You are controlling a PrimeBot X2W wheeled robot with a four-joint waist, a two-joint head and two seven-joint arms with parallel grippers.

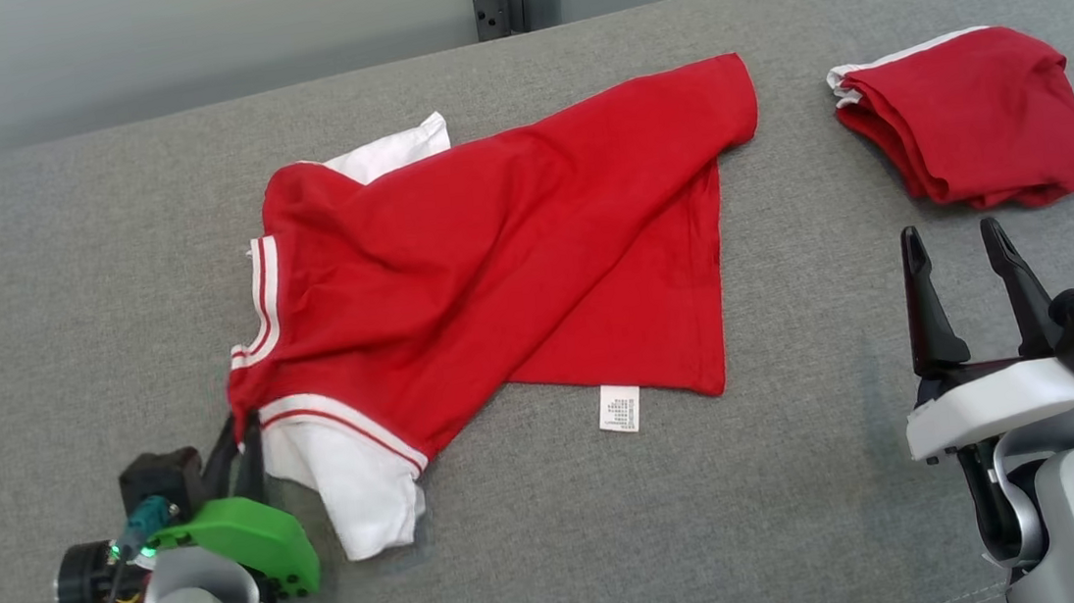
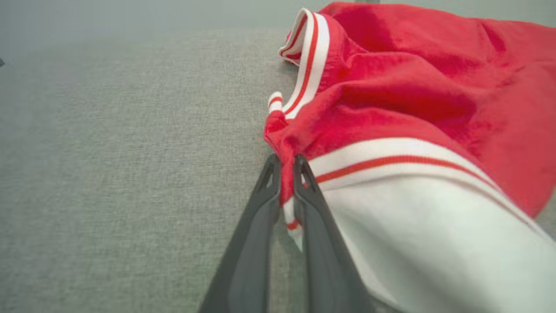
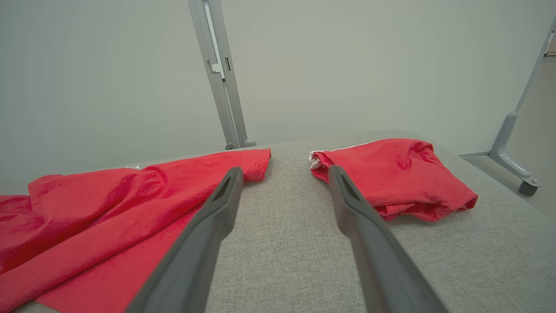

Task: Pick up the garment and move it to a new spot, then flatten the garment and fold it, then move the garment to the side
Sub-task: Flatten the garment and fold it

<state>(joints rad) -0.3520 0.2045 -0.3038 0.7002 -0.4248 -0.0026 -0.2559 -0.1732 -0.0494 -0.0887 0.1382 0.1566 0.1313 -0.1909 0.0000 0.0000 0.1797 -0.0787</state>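
Left gripper point(image 2: 286, 167) clenched on a thin pinch of the garment point(image 1: 492, 247), which sprawls from the grey cushion's point(image 1: 53, 289) front-left toward its middle; right gripper point(image 1: 957, 246) gaping, empty. Such a small bite may slip when lifted

Head view: high, facing forward and down over the grey cushion point(image 1: 561, 555); left wrist view: low, close against the red shirt point(image 2: 412, 78); right wrist view: low, facing the far wall point(image 3: 369, 65); shared with head view: red shirt, folded red garment point(image 3: 391, 174), cushion.
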